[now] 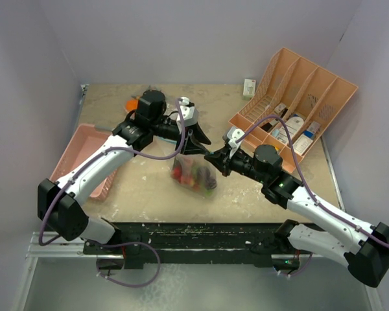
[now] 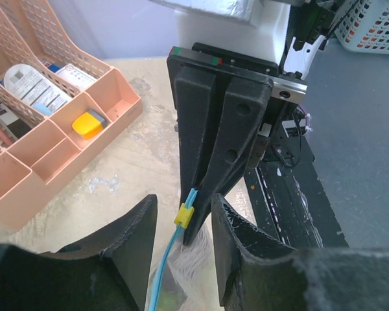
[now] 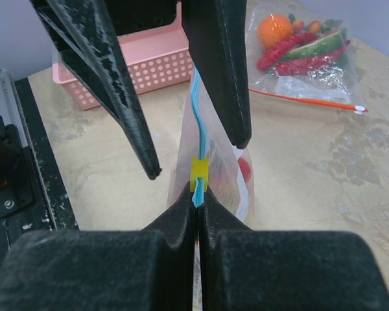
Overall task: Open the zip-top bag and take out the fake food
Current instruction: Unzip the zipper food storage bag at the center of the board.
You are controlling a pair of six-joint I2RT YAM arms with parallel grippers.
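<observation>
A clear zip-top bag [image 1: 193, 173] hangs over the table's middle, with red, green and dark purple fake food [image 1: 196, 176] inside. Its blue zip strip [image 3: 196, 129] carries a yellow slider [image 3: 199, 173]. My right gripper [image 3: 196, 203] is shut on the end of the zip strip, just beside the slider, and holds the bag up; in the top view this gripper [image 1: 212, 155] is at the bag's right corner. My left gripper [image 2: 183, 217] is open, with its fingers on either side of the slider [image 2: 184, 214] and apart from it. A red piece [image 3: 244, 170] shows through the bag.
A second bag [image 3: 305, 48] with an orange, red chilies and a watermelon slice lies at the back left. A pink basket [image 1: 84, 155] stands at the left. A pink organiser [image 1: 298, 103] holding white bottles and boxes stands at the back right. A small white box [image 1: 249, 87] is at the back.
</observation>
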